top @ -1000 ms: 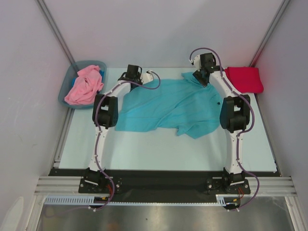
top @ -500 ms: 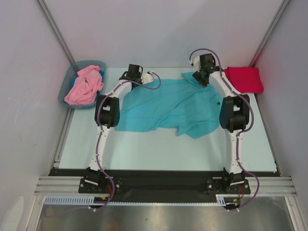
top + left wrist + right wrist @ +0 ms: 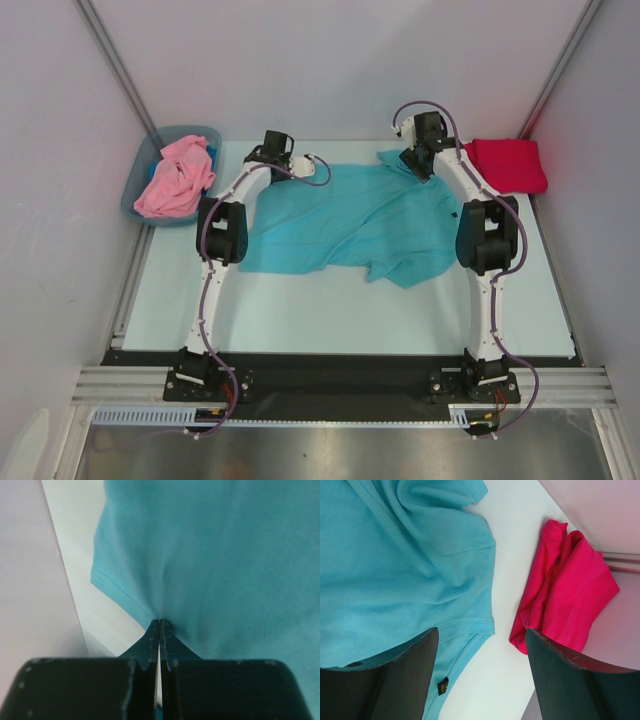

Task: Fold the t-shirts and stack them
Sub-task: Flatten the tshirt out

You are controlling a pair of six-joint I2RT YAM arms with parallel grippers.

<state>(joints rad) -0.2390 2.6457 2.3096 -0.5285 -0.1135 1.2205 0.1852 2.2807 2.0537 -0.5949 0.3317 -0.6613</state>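
Left wrist, left jaws clamped on teal t-shirt edge, right jaws apart

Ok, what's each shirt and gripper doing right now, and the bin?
teal t-shirt: spread out, wrinkled.
red t-shirt: folded, far right corner.
pink t-shirt: crumpled in the bin.
bin: holds the pink t-shirt.
left gripper: shut, pinching the teal t-shirt's edge.
right gripper: open above the teal t-shirt.

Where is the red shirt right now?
Seen from above, the red t-shirt lies at the far right corner of the table, right of the teal t-shirt and the right pincer.
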